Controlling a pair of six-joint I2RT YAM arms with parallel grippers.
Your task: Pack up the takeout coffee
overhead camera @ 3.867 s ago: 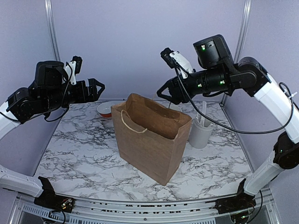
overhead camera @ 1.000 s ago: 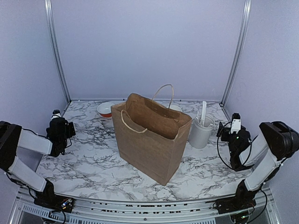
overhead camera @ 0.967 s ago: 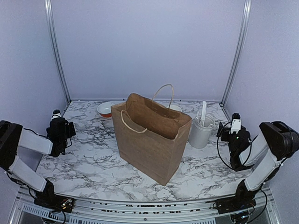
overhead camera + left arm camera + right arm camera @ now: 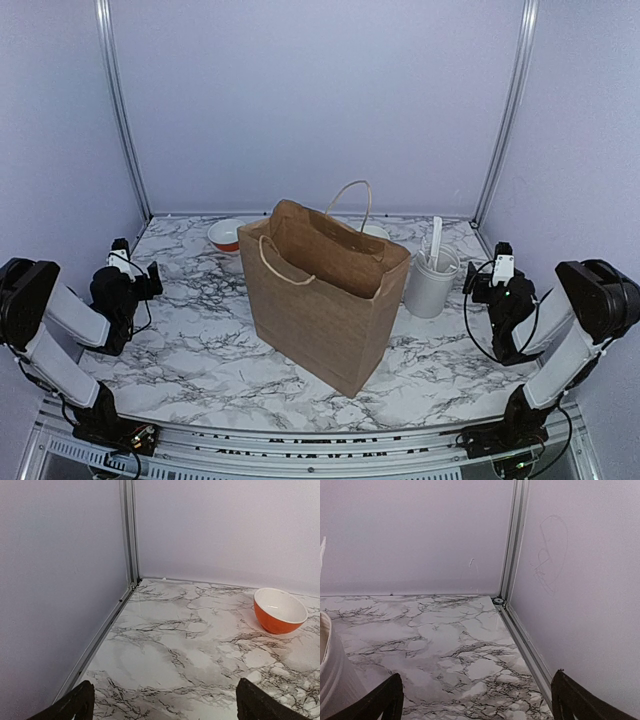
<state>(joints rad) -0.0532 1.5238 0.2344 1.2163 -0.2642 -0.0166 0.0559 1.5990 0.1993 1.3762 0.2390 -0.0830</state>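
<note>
On the marble counter (image 4: pixel 190 350): 1 brown paper bag (image 4: pixel 320 310), upright, mouth open, 2 rope handles.
Back left: 1 orange bowl (image 4: pixel 279 611), white inside, near the bag's rear corner.
Right of the bag: 1 white cylinder (image 4: pixel 430 285) holding white utensils, just beside it.
Left gripper (image 4: pixel 167 707): jaws spread wide, grasping nothing.
Right gripper (image 4: pixel 477 702): jaws spread wide, grasping nothing.
Takeout coffee: unseen in all 3 views; its place cannot be told.
</note>
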